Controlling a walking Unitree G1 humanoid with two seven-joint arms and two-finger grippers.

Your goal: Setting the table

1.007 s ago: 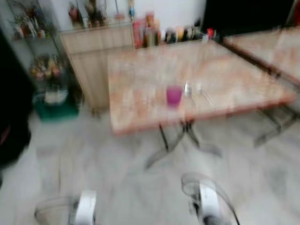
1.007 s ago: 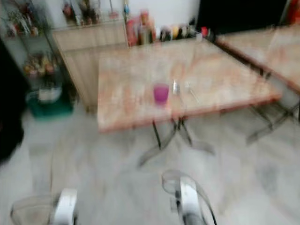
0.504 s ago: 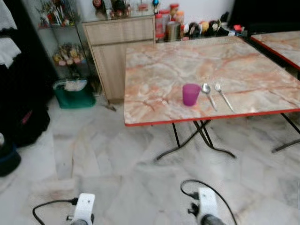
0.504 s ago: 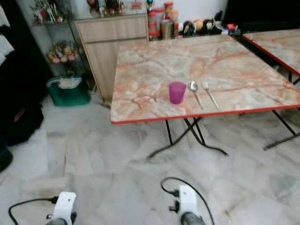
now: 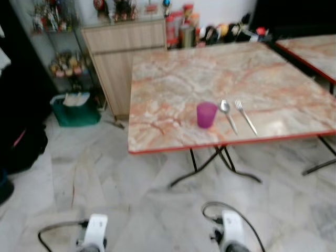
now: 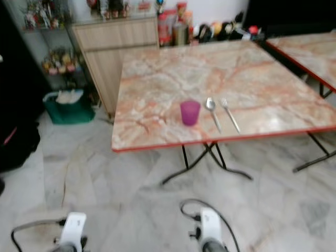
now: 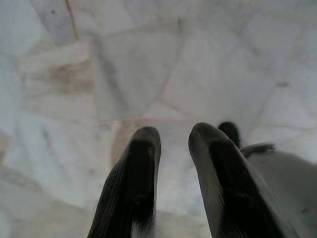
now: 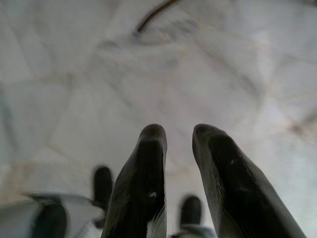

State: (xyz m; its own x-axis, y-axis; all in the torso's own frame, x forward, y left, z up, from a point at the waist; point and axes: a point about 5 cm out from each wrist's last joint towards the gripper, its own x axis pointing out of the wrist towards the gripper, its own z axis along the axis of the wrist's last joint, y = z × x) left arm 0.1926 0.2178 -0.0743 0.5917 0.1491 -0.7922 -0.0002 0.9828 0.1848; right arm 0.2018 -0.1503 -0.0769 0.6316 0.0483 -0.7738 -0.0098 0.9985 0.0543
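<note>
Standing at the table's (image 5: 173,79) near edge, cup (image 5: 206,114), spoon (image 5: 227,114) and fork (image 5: 245,116) are grouped as one place setting, while both end effectors, left (image 7: 171,144) and right (image 8: 178,141), are held slightly apart.

Home dining room: marble-top table (image 5: 220,79), wooden cabinet (image 5: 123,50) (jars behind), marble floor (image 5: 105,173).

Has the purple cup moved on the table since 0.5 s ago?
No. The purple cup sits just left of the spoon and fork, near the table's front edge, as before. Only the camera shifted.
</note>
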